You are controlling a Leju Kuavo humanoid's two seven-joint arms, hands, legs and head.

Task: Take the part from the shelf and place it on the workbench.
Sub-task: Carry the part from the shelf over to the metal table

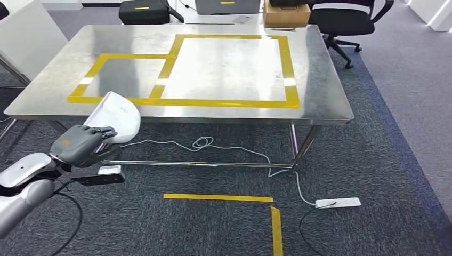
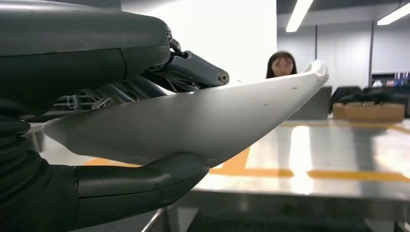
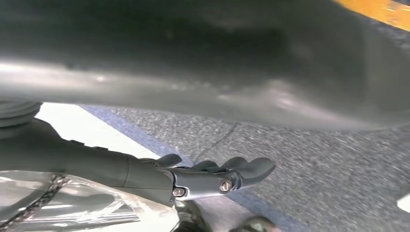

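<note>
My left hand [image 1: 81, 143] is gripping the white part [image 1: 114, 116], thumb underneath, fingers over the top, holding it just off the near edge of the steel workbench [image 1: 320, 80]. My right hand [image 3: 212, 176] is hanging over carpet, fingers loosely extended, holding nothing. Yellow tape [image 1: 234, 102] is marking boxes on the bench, and a person [image 2: 281, 65] is sitting beyond it.

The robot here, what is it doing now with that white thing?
The robot's left hand holds a white curved part just in front of the near edge of the steel workbench, at its left end. The part is still in the air, not yet set down on the top, which is marked with yellow tape rectangles. The right hand hangs over the carpet with nothing in it. A person is beyond the table.
</note>
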